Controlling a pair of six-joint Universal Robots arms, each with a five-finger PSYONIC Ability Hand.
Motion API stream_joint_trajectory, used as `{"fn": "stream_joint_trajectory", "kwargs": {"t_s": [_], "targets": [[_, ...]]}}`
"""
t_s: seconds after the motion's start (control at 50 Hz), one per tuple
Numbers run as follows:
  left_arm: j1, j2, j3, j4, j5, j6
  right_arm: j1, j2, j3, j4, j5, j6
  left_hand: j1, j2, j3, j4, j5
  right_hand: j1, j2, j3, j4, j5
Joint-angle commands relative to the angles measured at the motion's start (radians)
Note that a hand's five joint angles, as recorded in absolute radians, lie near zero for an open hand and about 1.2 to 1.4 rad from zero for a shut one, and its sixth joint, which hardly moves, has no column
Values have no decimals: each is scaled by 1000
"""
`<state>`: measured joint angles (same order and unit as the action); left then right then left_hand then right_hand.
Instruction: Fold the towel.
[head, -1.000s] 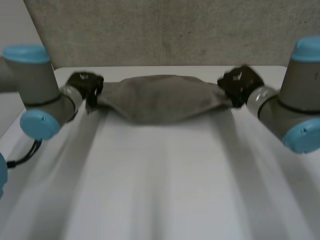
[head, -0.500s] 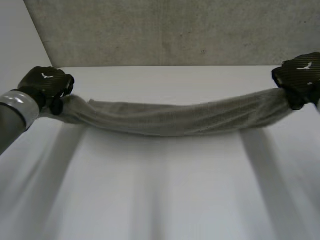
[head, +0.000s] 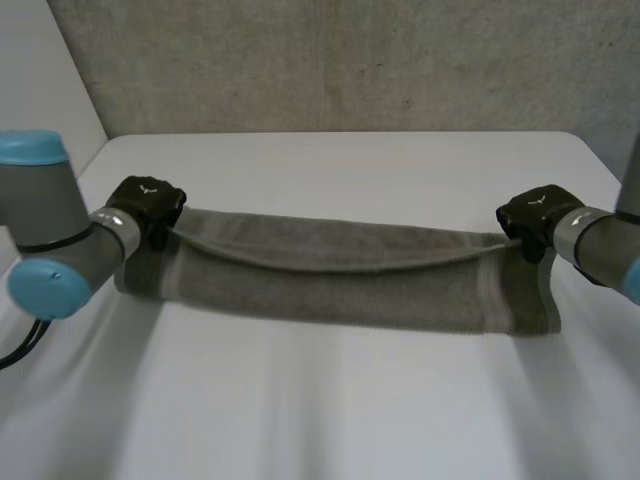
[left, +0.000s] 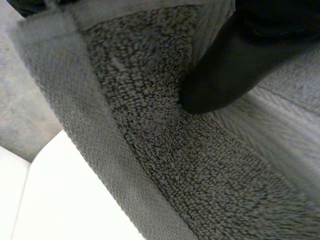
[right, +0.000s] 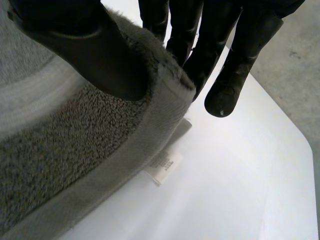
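A grey towel (head: 350, 280) lies across the middle of the white table (head: 330, 400) as a long band, its upper layer sagging between my two hands. My left hand (head: 148, 205) holds the towel's left end, thumb (left: 220, 80) pressed onto the terry (left: 150, 125). My right hand (head: 538, 217) grips the right end; in the right wrist view the thumb (right: 85, 50) pinches the towel's edge (right: 100, 165) against the fingers (right: 200, 45). A small white label (right: 164, 167) hangs under that edge.
A rough grey wall (head: 350, 60) stands behind the table's far edge. Bare tabletop stretches in front of the towel toward me. My grey arms with blue caps (head: 45, 290) flank the towel on both sides.
Both hands have come down and toward me with the towel, which was stretched in the air and now lies on the table in a doubled band.
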<state>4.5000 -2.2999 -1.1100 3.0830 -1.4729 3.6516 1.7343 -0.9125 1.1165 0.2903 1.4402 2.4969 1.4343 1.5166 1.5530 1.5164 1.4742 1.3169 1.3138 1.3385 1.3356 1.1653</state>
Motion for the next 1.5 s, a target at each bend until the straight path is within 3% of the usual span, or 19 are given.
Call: {"fn": "stream_joint_trajectory", "kwargs": {"t_s": [0.02,0.16,0.18,0.2,0.22,0.24,0.26,0.44,0.68,0.84,0.98,1.18,1.44,1.48,1.5], "targets": [[-10,-168,248,-58,-84,5,39,116,-151,-54,107,14,-38,-120,-157,-120,-252,79,82,58,61,56],[-21,-338,517,-197,-164,21,42,184,-254,-83,163,43,-38,-120,-157,-120,-252,79,82,58,61,56],[-31,-355,547,-231,-165,21,44,196,-270,-83,163,51,-282,-364,-400,-364,-496,-65,-62,-87,-84,-88],[-32,-355,547,-231,-165,21,47,202,-279,-83,164,57,-284,-367,-403,-366,-499,-514,-511,-536,-533,-537],[-44,-366,564,-262,-167,22,47,202,-279,-83,164,57,-842,-925,-961,-924,-1057,-518,-515,-540,-537,-541],[-44,-366,564,-262,-167,22,51,205,-279,-83,166,62,-848,-930,-967,-930,-1062,-1015,-1012,-1037,-1034,-1038],[-56,-371,571,-283,-171,22,59,207,-279,-82,166,69,-1260,-1342,-1378,-1342,-1474,-1142,-1139,-1164,-1161,-1165],[-97,-313,556,-320,-171,4,82,164,-228,-82,163,100,-1260,-1342,-1378,-1342,-1474,-1142,-1139,-1164,-1161,-1165],[-119,-36,312,-305,-159,-133,85,-117,96,-82,148,89,-1250,-1332,-1369,-1332,-1465,-1142,-1139,-1164,-1161,-1165],[-147,180,-18,-101,-121,-168,68,-201,282,-88,125,83,-1238,-1321,-1357,-1320,-1453,-1142,-1139,-1164,-1161,-1165],[-157,304,-333,165,12,-168,67,-200,371,-115,51,85,-1247,-1329,-1366,-1329,-1462,-1142,-1139,-1164,-1161,-1165],[-157,306,-468,339,51,-171,67,-138,471,-382,29,82,-1250,-1332,-1369,-1332,-1465,-1142,-1139,-1164,-1161,-1165],[-159,296,-475,345,51,-174,14,-51,451,-445,36,60,-1253,-1335,-1372,-1335,-1468,-745,-742,-766,-763,-768],[-157,298,-478,345,51,-174,-9,-45,445,-447,40,34,-1253,-1335,-1372,-1335,-1468,-342,-339,-363,-360,-365],[-157,298,-478,345,51,-174,-9,-45,445,-447,40,34,-1253,-1335,-1372,-1335,-1468,-339,-336,-361,-358,-362]]}}
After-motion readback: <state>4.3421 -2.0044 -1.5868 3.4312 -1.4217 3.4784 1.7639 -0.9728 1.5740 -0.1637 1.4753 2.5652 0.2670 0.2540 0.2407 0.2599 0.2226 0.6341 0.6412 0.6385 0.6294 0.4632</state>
